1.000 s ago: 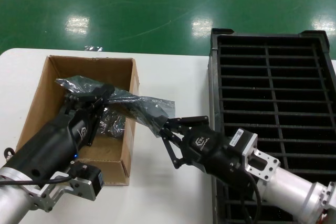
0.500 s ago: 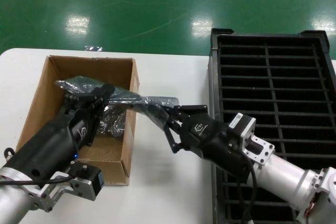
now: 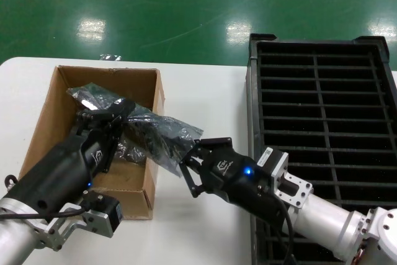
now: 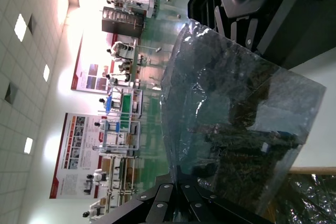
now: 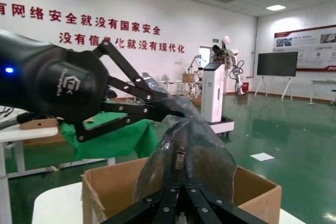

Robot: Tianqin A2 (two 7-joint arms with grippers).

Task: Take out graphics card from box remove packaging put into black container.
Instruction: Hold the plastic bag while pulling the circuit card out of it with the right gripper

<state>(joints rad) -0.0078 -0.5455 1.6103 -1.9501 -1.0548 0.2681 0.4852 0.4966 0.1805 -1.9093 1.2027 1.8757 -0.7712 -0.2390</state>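
Left gripper (image 3: 121, 107): clamping one end of the packaging (image 3: 149, 130), above the interior of the box (image 3: 43, 128), fingers closed on the plastic. Holding roughly the same position as half a second ago.

Right gripper (image 3: 188, 164): clamping the opposite end of the packaging, fingers closed on the lower corner of the bag, just outside the box's right wall and over the white table (image 3: 205, 91). Now sitting lower and closer to the robot than half a second ago, with a blue indicator light showing on the gripper body.

Packaging: stretching diagonally between the two grippers, crossing over the right wall of the box. Hanging as a broader, flatter sheet than in the earlier frames, where it was bunching into a narrower twist. In the left wrist view, packaging (image 4: 236, 129) appearing translucent with a dark flat shape inside; whether this is the graphics card cannot be told for certain. In the right wrist view, packaging (image 5: 184, 150) rising from the right gripper's fingers toward the left gripper (image 5: 168, 106).

More crinkly grey plastic lying in the bottom of the box (image 3: 127, 151).

Black container (image 3: 322, 128): standing on the table to the right of the box, well apart from the packaging, slots unoccupied where visible.
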